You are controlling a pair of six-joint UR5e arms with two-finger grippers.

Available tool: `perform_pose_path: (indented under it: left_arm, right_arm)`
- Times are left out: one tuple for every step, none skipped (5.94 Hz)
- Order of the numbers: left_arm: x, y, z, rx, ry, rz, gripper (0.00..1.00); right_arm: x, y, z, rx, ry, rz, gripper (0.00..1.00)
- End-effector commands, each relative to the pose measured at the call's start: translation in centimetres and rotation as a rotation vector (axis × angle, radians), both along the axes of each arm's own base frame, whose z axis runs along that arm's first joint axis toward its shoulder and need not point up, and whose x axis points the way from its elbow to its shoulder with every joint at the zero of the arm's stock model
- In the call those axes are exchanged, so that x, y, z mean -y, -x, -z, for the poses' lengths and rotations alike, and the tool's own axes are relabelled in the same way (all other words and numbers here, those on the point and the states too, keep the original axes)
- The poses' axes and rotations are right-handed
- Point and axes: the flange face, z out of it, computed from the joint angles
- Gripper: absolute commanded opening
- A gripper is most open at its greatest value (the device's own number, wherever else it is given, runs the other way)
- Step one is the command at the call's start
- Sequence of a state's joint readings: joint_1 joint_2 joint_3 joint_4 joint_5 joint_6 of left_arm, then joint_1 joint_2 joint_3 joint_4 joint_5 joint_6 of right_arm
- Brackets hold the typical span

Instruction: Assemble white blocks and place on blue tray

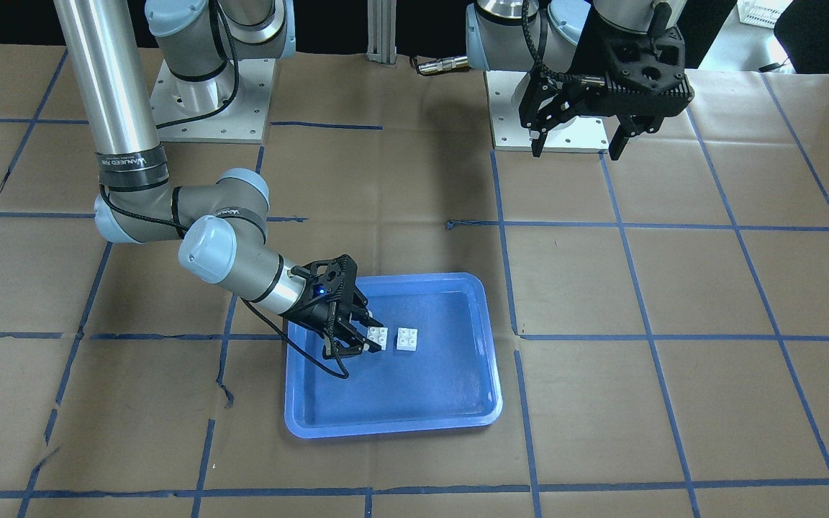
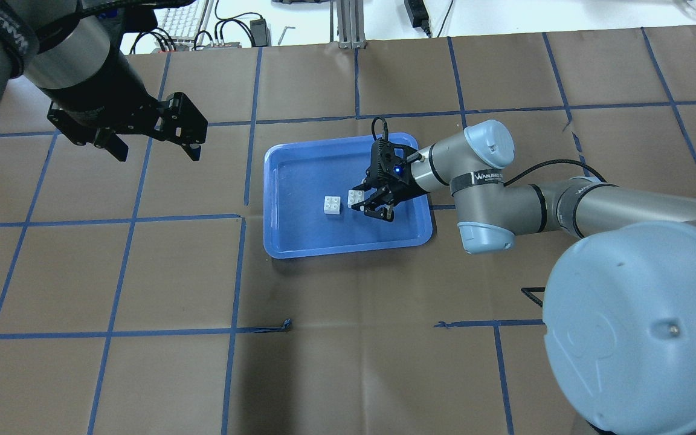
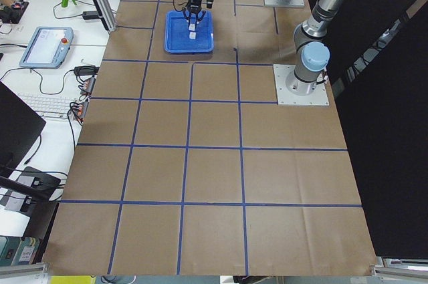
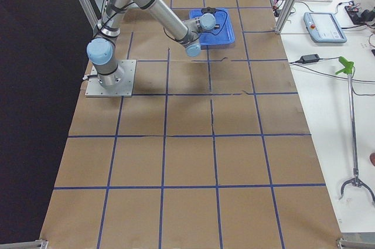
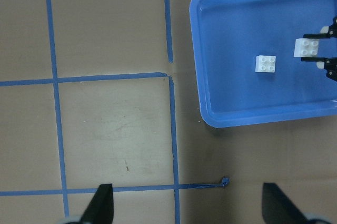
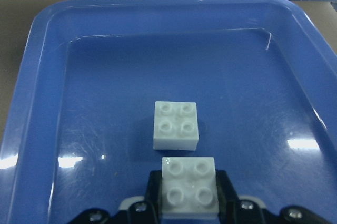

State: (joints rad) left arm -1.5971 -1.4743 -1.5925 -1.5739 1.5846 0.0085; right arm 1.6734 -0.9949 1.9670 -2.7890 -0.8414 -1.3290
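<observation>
The blue tray (image 1: pixel 422 403) lies mid-table and also shows in the overhead view (image 2: pixel 324 241). Two white blocks sit apart inside it. My right gripper (image 1: pixel 377 338) is low in the tray and shut on one white block (image 6: pixel 188 187), with a finger on each side of it (image 2: pixel 355 197). The other white block (image 6: pixel 176 125) rests loose on the tray bottom just ahead of it (image 1: pixel 407 339) (image 2: pixel 332 205). My left gripper (image 2: pixel 148 142) is open and empty, held high well off to the tray's side; its wrist view looks down on the tray (image 5: pixel 237 103).
The table is covered in brown paper with a blue tape grid. The arms' base plates (image 1: pixel 213 93) (image 1: pixel 558 115) stand at the robot's side. A bench with a keyboard (image 2: pixel 182 24) and cables lies beyond the far edge.
</observation>
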Motion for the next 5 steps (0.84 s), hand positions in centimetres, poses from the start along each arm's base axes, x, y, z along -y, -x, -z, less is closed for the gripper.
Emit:
perform_pose_path:
  left_arm:
    - [0.00,-0.01,-0.02,0.000,0.000,-0.001,1.00]
    - [-0.05,-0.01,-0.09,0.000,0.002,-0.001,1.00]
    - [-0.06,-0.03,-0.09,0.001,0.002,-0.001,1.00]
    - [-0.11,-0.03,-0.16,0.001,0.003,-0.001,1.00]
    - [-0.04,-0.01,-0.11,0.000,0.003,-0.001,1.00]
  right_arm:
    - [-0.45,-0.49,1.16,-0.001,-0.015,-0.010,0.29]
    - [-0.39,-0.61,1.27,0.003,-0.005,-0.013,0.29]
    - [-0.28,-0.68,1.11,0.011,-0.002,-0.013,0.29]
    - [-0.29,-0.69,1.03,0.013,-0.007,-0.009,0.29]
    - [-0.35,-0.69,1.06,0.015,-0.008,-0.010,0.29]
